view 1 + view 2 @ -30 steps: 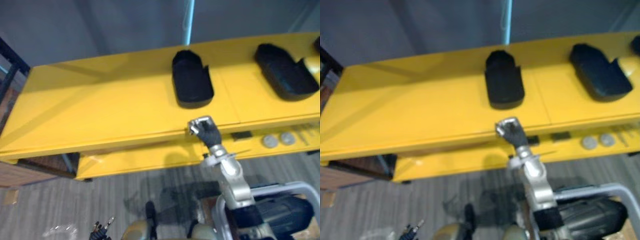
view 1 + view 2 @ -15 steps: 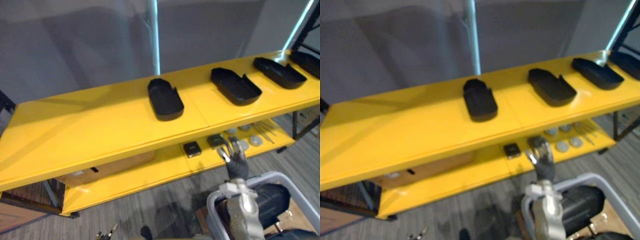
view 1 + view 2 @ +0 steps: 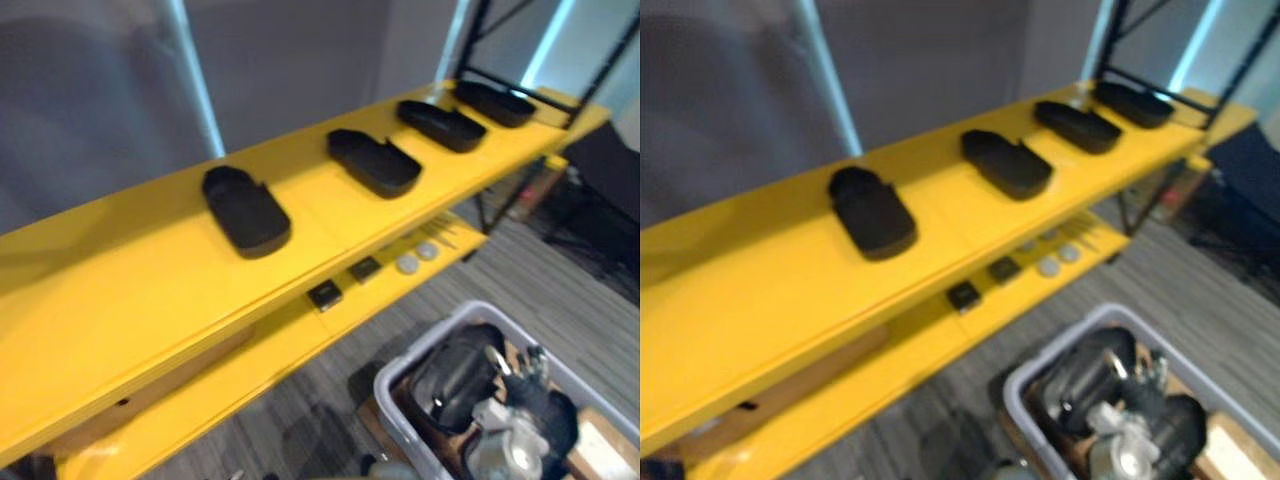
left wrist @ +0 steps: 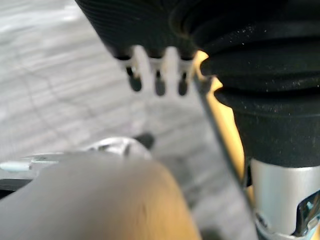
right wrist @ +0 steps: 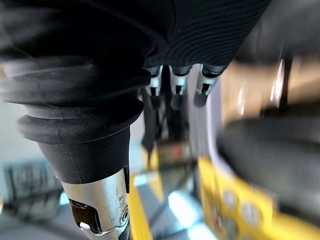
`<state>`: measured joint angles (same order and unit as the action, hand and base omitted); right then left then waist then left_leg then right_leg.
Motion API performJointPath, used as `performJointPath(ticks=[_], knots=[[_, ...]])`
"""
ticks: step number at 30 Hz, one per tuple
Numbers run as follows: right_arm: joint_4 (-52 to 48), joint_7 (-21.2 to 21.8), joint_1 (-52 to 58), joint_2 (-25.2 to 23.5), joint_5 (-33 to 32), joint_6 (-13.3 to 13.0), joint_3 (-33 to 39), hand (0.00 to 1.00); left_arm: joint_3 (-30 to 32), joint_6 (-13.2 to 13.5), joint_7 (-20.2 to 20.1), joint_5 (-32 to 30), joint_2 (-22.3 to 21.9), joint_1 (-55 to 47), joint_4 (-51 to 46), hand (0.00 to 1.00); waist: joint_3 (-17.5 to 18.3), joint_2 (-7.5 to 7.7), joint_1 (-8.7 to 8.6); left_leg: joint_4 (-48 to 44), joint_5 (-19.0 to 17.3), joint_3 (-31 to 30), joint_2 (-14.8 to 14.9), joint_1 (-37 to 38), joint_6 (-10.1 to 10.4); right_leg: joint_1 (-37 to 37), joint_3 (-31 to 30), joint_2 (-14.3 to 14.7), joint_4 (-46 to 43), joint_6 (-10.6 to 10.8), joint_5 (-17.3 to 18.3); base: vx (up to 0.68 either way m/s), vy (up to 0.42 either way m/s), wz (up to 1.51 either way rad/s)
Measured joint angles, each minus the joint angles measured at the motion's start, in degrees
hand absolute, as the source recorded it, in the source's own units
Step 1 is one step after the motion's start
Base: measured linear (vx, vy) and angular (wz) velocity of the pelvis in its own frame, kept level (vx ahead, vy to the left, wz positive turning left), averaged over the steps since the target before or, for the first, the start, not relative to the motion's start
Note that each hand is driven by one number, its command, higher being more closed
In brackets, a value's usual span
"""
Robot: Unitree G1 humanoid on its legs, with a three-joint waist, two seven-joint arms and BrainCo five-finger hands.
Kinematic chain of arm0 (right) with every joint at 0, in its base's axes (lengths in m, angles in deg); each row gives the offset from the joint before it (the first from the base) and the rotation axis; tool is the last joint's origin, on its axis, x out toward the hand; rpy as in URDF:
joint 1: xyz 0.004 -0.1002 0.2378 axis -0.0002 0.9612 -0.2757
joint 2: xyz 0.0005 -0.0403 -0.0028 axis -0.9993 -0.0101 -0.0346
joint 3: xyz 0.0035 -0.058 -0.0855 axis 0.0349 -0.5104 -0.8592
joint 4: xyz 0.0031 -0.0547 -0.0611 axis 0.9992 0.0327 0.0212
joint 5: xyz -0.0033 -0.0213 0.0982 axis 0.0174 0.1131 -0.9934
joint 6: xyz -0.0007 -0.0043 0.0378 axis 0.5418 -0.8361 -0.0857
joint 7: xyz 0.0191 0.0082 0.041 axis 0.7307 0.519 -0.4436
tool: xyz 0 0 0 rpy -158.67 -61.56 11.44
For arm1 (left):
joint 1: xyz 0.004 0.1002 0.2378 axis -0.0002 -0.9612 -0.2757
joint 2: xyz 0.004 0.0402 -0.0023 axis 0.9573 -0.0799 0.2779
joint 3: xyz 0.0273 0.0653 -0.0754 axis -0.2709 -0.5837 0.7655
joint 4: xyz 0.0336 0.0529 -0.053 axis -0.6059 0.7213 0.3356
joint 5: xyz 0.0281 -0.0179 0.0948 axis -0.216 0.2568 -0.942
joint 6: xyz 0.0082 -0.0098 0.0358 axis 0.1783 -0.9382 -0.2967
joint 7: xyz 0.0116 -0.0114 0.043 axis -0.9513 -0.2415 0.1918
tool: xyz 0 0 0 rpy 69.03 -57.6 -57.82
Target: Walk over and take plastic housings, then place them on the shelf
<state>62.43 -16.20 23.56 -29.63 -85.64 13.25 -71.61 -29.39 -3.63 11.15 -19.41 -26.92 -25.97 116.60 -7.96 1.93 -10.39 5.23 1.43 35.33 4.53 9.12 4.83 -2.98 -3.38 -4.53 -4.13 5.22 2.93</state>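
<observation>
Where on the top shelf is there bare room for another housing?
The widest bare patch is the top shelf left of the leftmost housing. A narrower gap lies between it and the second housing. Toward the right end, the third housing and fourth housing sit close together: crowded.

2 silver discs (image 3: 407, 264), 2 small black boxes (image 3: 324, 294).

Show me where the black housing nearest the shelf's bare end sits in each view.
Left eye view: the nearest housing lies left of centre on the yellow top shelf, first of the row.
Right eye view: same place, slightly further left.
Left wrist view, right wrist view: I cannot pick it out.
Shared landmark: the small black block on the lower shelf, just below and right of it.
</observation>
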Motion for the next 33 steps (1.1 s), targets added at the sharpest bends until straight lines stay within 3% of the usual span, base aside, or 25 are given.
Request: performJointPath(ticks=[2, 5, 7, 8, 9, 11, 12, 14, 18, 20, 22, 24, 26, 29, 30, 32, 33], knots=[[0.02, 2.63, 1.20, 0.26, -0.40, -0.16, 0.39, 0.00, -1.15, -0.12, -1.58, 0.32, 0.55, 0.16, 0.19, 0.00, -0.04, -0.61, -1.30, 0.00, 0.12, 0.70, -0.05, 0.63, 0.16, 0.01, -0.34, -0.04, 0.24, -0.15, -0.08, -0.11, -0.035, -0.25], [0.01, 6.44, 1.08, 0.81, 0.05, -0.18, -1.81, 0.00, -2.77, 0.02, -2.10, 2.97, 0.54, 0.09, -0.10, 0.00, 0.39, -1.11, -0.97, -0.14, 0.09, 1.14, -0.42, 1.59, 0.15, 0.17, -2.03, -0.05, 0.19, -0.13, -0.02, -0.13, -0.007, -0.21], [-0.07, 8.47, -0.17, 1.49, 0.39, -0.15, -3.98, 0.00, -2.55, 0.97, -1.73, 4.17, 0.35, 0.12, -0.59, 0.00, 1.26, -0.94, 0.66, -2.85, -1.28, -7.38, -1.09, 0.13, -0.92, 1.69, -4.15, -0.15, 0.35, 0.04, -0.33, -0.12, -0.002, -0.40], [-0.09, 9.50, -2.76, 2.88, 0.86, -0.16, -5.99, 0.00, -2.36, 2.15, -0.84, 3.94, -0.04, -0.04, -1.20, 0.00, 1.25, -1.27, 2.62, -7.43, -5.36, -18.44, -0.33, -2.84, -1.28, 3.30, -6.47, 0.85, 0.82, 0.57, -1.47, -0.07, -0.013, -0.69], [0.04, 9.81, -4.42, 3.91, 1.52, -0.16, -7.02, 0.00, -2.28, 2.43, -0.49, 3.72, -0.27, -0.22, -1.51, 0.00, 1.14, -1.53, 3.54, -9.85, -7.39, -21.99, 0.01, -4.29, 0.18, 4.00, -8.19, 1.49, 1.06, 1.04, -1.94, -0.10, 0.045, -0.80], [0.62, 11.03, -10.85, 7.38, 2.58, -0.25, -10.47, 0.00, -2.03, 4.53, 0.31, 2.71, -0.30, -2.35, -3.70, 0.00, 0.84, -0.94, 5.86, -20.97, -14.68, -30.11, -2.33, -9.53, -0.80, 5.50, -13.88, 1.98, 1.70, 1.22, -3.41, -0.12, 0.157, -0.89], [0.91, 11.19, -12.61, 8.38, 2.58, -0.32, -11.23, 0.00, -2.03, 4.66, 0.66, 2.76, -0.62, -2.88, -4.03, 0.00, 0.78, -1.16, 6.58, -23.38, -16.32, -30.85, -2.71, -10.69, -1.32, 6.02, -14.89, 2.37, 1.73, 1.15, -3.54, -0.15, 0.209, -0.95], [2.09, 11.54, -17.44, 10.38, 2.53, -1.05, -13.54, 0.00, -2.06, 6.57, 1.78, 2.42, -0.76, -4.20, -4.86, 0.00, 0.64, -1.56, 7.05, -29.05, -19.35, -29.64, -2.96, -14.20, -2.68, 7.79, -15.93, 2.54, 1.69, 1.05, -3.70, -0.16, 0.190, -0.57], [2.49, 9.24, -18.75, 10.54, 1.85, -1.03, -14.00, 0.00, -2.42, 8.43, 2.61, 1.03, -0.29, -3.67, -4.77, 0.00, -0.07, -0.94, 7.07, -32.40, -21.24, -27.88, -3.70, -16.21, -4.51, 9.38, -16.08, 1.43, 0.79, 0.16, -4.39, -0.10, 0.215, -0.20], [3.37, 9.05, -18.07, 10.52, -0.05, -0.70, -14.67, 0.00, -2.58, 8.96, 3.52, -2.45, -0.44, -2.59, -4.73, 0.00, -0.55, -1.65, 7.07, -35.18, -22.71, -26.85, -3.03, -16.18, -5.00, 9.74, -16.95, 2.26, -1.42, 1.51, -5.59, 0.02, 0.131, -0.30], [3.86, 9.41, -17.03, 10.17, -1.07, -0.66, -14.97, 0.00, -2.76, 8.85, 3.41, -5.84, -0.45, -0.79, -4.70, 0.00, -2.39, -2.26, 6.92, -37.31, -23.70, -26.53, -1.99, -15.92, -5.32, 10.05, -16.76, 3.58, -3.45, 2.02, -6.10, 0.02, 0.116, -0.37], [3.88, 10.21, -14.68, 8.88, -2.26, -0.55, -15.86, 0.00, -3.18, 8.31, 3.20, -7.57, -1.05, 1.01, -5.04, 0.00, -4.66, -2.07, 6.67, -36.54, -23.69, -25.54, -1.93, -13.93, -5.41, 9.88, -12.77, 3.55, -4.14, 2.66, -7.39, 0.01, 0.060, -0.50], [3.81, 11.74, -11.69, 8.01, -2.14, -0.12, -16.88, 0.00, -3.45, 6.60, 3.50, -9.73, -0.71, 1.21, -5.35, 0.00, -4.92, -1.65, 6.35, -34.23, -23.11, -23.69, -1.94, -11.71, -6.38, 8.69, -7.29, 3.05, -2.27, 1.83, -9.22, 0.01, 0.004, -0.63], [3.77, 12.64, -7.82, 6.70, -1.89, -0.07, -17.67, 0.00, -4.36, 5.17, 4.17, -10.50, 0.03, 2.10, -5.55, 0.00, -4.88, -1.00, 6.14, -30.40, -20.53, -21.35, -1.50, -11.22, -8.60, 9.26, -5.66, 2.76, 0.32, 0.41, -13.26, -0.06, -0.026, -0.39], [3.80, 12.99, -7.69, 5.82, -1.83, -0.09, -17.83, 0.00, -4.35, 4.63, 4.18, -10.45, 0.04, 2.19, -5.71, 0.00, -4.91, -0.95, 6.19, -28.10, -18.62, -20.50, -0.87, -11.20, -8.31, 11.20, -1.30, 2.56, -5.93, -2.91, -9.97, -0.09, -0.032, -0.32], [4.21, 12.90, -8.98, 5.46, -0.62, -0.45, -18.58, 0.00, -4.24, 4.31, 4.21, -10.25, 0.05, 1.81, -6.17, 0.00, -5.11, -1.83, 6.65, -25.58, -16.08, -19.85, 1.54, -11.03, -7.41, 12.83, 5.76, 1.61, -17.12, -6.37, -4.48, -0.06, -0.052, -0.31], [4.86, 12.66, -10.08, 5.32, 0.23, -1.27, -19.34, 0.00, -3.82, 4.22, 4.28, -9.15, 0.10, 0.85, -6.61, 0.00, -5.28, -2.27, 7.07, -24.61, -14.79, -18.84, 3.37, -11.09, -6.59, 12.76, 9.42, -0.55, -22.24, -7.11, -2.26, -0.05, -0.086, -0.45]])
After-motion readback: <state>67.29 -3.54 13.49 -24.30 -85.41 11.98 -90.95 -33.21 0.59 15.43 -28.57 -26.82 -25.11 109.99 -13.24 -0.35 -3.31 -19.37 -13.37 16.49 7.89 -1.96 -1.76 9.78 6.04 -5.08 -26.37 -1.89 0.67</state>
